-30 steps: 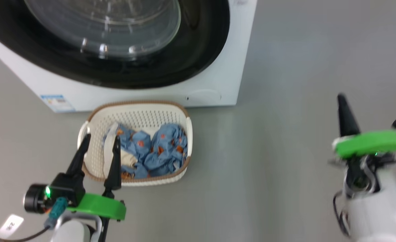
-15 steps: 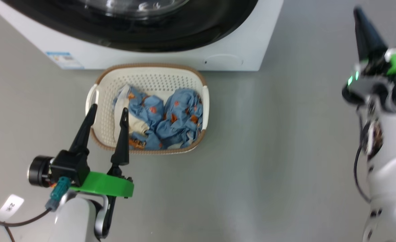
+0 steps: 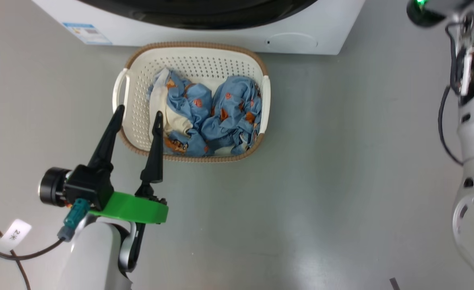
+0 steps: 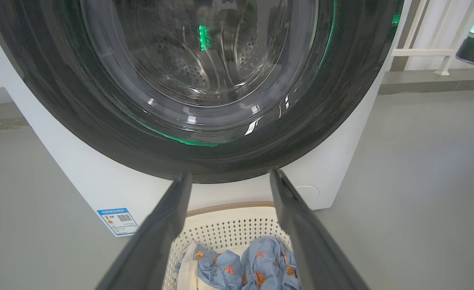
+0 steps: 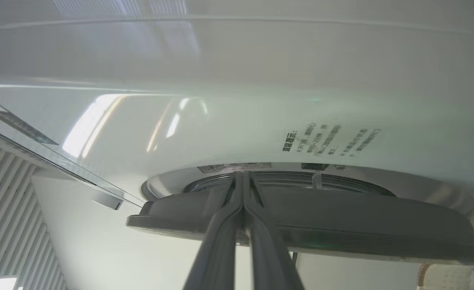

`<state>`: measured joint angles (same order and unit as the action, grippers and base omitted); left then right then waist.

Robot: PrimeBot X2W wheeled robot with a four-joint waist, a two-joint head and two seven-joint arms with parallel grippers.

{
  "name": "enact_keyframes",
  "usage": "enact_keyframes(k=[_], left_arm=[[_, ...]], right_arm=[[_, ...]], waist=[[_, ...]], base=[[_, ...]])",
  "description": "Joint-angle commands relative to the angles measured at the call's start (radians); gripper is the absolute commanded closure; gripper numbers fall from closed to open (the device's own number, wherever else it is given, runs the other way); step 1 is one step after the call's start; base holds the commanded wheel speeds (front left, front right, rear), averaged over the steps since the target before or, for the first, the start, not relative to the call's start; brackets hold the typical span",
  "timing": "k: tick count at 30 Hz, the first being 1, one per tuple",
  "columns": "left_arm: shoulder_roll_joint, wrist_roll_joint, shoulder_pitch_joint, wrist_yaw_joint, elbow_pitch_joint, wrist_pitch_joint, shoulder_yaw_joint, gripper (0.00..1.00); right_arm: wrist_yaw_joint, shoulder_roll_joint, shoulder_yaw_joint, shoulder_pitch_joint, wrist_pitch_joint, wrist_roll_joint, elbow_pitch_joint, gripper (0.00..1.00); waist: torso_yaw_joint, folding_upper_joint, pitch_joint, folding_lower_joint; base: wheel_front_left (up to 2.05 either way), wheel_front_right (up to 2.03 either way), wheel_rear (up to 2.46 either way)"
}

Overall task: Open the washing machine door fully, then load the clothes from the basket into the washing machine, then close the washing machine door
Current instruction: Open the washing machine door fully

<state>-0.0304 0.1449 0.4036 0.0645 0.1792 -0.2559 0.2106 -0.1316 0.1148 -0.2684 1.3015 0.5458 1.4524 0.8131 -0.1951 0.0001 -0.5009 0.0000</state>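
Right gripper (image 5: pixel 243 176) clenched, empty, tips at door (image 5: pixel 341 221) edge; left gripper (image 3: pixel 139 111) spread wide near basket (image 3: pixel 196 60). Risk: tips slip off glossy rim, door only part-open.

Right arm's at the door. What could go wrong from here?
The right gripper, fingers shut, grips nothing at the edge of the washing machine door; it may slip off the rim. The open left gripper hovers by the basket, facing the door; a swinging door might hit it.
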Motion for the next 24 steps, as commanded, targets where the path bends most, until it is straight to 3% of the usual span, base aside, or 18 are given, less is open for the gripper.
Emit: enact_keyframes(k=[1,12,24], left_arm=[[-0.02,0.006,0.019,-0.013,-0.028,-0.006,-0.024,0.0],[-0.02,0.019,0.043,-0.019,-0.03,-0.006,0.0,0.0],[-0.02,0.016,0.053,-0.021,-0.02,-0.006,0.004,0.0]], right_arm=[[0.001,-0.02,0.021,0.051,0.01,-0.021,-0.008,1.0],[0.001,-0.022,0.078,0.217,0.02,-0.109,0.143,1.0],[0.001,-0.017,0.105,0.278,0.045,-0.157,0.227,1.0]], waist=[[-0.01,-0.0001,-0.017,0.0],[-0.027,-0.0001,-0.048,0.0],[-0.027,-0.0001,-0.06,0.0]], base=[[0.0,0.0,0.0],[0.0,0.0,0.0],[0.0,0.0,0.0]])
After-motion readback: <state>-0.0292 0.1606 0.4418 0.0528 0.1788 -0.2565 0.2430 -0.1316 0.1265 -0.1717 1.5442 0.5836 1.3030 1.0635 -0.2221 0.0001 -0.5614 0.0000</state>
